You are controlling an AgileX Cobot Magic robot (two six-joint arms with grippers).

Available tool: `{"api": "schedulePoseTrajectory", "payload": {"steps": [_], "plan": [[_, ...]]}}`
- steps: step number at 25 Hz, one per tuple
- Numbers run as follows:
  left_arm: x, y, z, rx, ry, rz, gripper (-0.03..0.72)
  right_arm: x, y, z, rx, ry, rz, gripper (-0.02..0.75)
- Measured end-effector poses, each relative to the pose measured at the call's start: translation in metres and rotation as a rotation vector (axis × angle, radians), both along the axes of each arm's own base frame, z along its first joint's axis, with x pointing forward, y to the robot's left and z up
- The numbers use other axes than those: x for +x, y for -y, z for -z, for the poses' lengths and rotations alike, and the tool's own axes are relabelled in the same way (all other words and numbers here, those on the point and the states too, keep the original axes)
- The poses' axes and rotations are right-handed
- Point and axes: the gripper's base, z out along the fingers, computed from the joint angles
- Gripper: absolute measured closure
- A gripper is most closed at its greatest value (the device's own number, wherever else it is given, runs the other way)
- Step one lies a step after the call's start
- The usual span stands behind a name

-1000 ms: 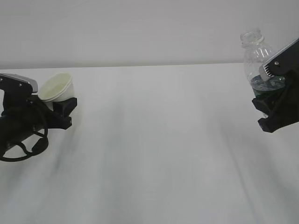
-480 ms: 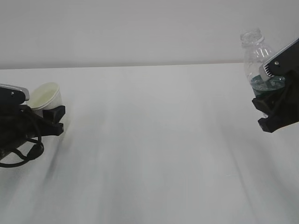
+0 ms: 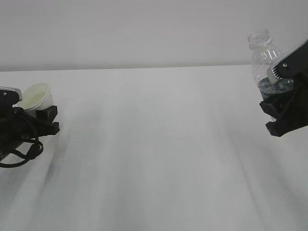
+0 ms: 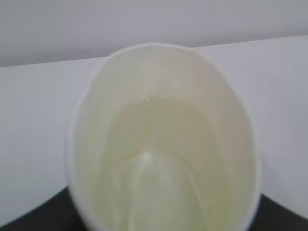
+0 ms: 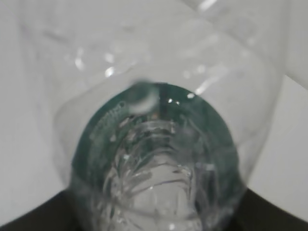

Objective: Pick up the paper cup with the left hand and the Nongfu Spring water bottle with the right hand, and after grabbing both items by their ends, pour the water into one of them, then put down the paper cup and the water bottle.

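The white paper cup (image 3: 34,95) is at the far left, just above the table, its mouth tilted slightly toward the camera. My left gripper (image 3: 45,119) is shut on its lower part. In the left wrist view the cup's cream inside (image 4: 163,139) fills the frame, and I cannot tell if water lies in it. At the right edge my right gripper (image 3: 275,115) is shut on the Nongfu Spring water bottle (image 3: 263,53). The bottle is held upright, uncapped, above the table. Its green label (image 5: 96,130) rings the ribbed body, and a little clear water seems to sit at label height.
The white table (image 3: 159,154) stretches between the two arms with a pale wall behind it. The left arm's black cable loop (image 3: 21,154) hangs down to the tabletop at the left edge.
My left gripper has carried the cup leftward and lower, and the cup is still tilted. The right gripper and bottle have not moved.
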Motion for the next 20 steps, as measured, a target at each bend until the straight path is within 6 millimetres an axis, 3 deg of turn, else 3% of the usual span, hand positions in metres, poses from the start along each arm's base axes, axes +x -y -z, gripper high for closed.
{"api": "schedulePoseTrajectory", "payload": {"steps": [20], "plan": [[-0.0076,-0.0091,0.0049,0.009,-0.030,-0.086,0.295,0.0009,0.0000,-0.0017,-0.026,0.001,-0.015,0.372]]}}
